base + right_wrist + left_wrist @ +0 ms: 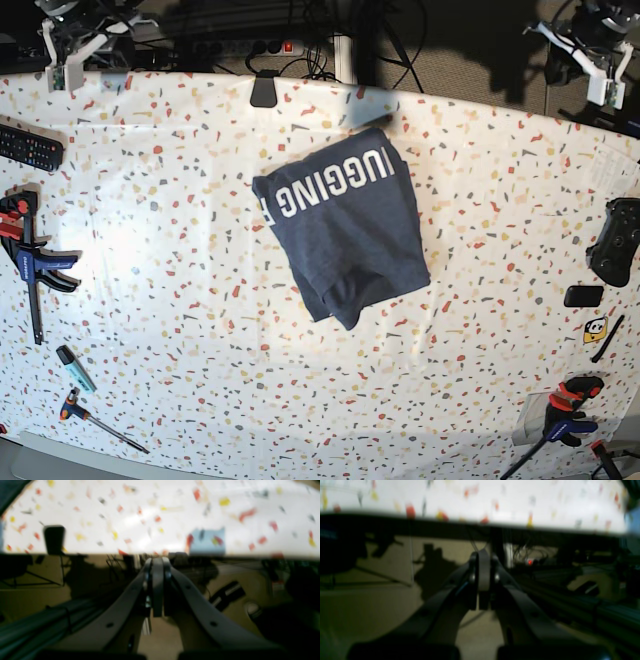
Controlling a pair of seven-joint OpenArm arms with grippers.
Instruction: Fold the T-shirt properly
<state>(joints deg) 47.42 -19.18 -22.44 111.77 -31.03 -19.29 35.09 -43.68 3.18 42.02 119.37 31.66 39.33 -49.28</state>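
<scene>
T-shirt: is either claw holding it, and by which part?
Neither. Left claw and right claw are shut on nothing; the T-shirt lies folded.

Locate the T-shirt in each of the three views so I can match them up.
Base: the T-shirt lies folded near the table's middle, white letters toward the far edge.
Left wrist: not in view.
Right wrist: not in view.
Shared landmark: the speckled white tabletop, whose edge both wrist cameras see.

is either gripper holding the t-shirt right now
No, the T-shirt lies folded mid-table while the left gripper and right gripper sit at the far edge.
</scene>
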